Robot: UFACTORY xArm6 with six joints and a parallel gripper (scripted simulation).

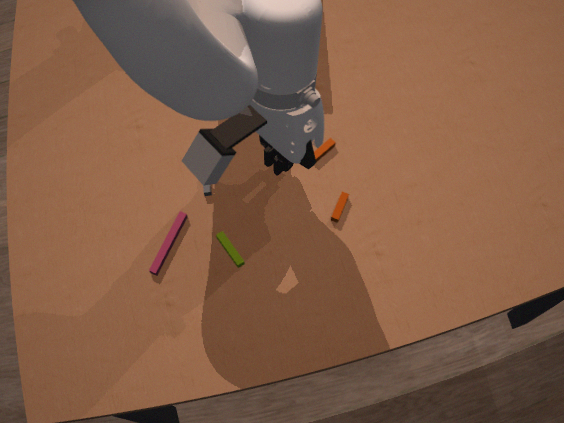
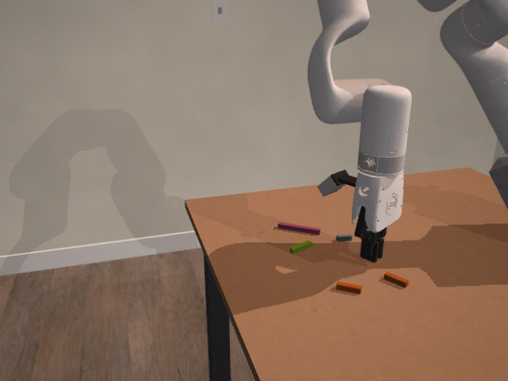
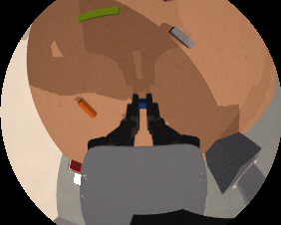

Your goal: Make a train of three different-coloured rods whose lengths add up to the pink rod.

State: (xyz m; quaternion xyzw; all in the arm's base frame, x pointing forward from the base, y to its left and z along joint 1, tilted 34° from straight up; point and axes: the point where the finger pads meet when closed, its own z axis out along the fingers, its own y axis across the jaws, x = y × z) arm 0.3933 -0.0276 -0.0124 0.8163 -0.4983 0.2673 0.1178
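My gripper (image 1: pixel 280 166) (image 2: pixel 372 257) (image 3: pixel 142 102) is shut on a small blue rod (image 3: pixel 142 103), which shows between the fingertips only in the wrist view. It hangs upright a little above the table's middle. The pink rod (image 1: pixel 168 242) (image 2: pixel 299 229) lies flat to the left. A lime rod (image 1: pixel 230 248) (image 2: pixel 301 247) (image 3: pixel 99 14) lies beside it. A grey rod (image 2: pixel 344 238) (image 3: pixel 181 37) lies near the gripper, mostly hidden by the wrist camera in the top view. One orange rod (image 1: pixel 325 148) (image 2: pixel 396 279) lies just by the gripper; a second orange rod (image 1: pixel 340 206) (image 2: pixel 349 286) (image 3: pixel 87 108) lies apart.
The brown table (image 1: pixel 450 171) (image 2: pixel 315 343) ends in a curved front edge in the top view and a left edge in the exterior view. The arm's large body hangs over the table's back part and casts a wide shadow.
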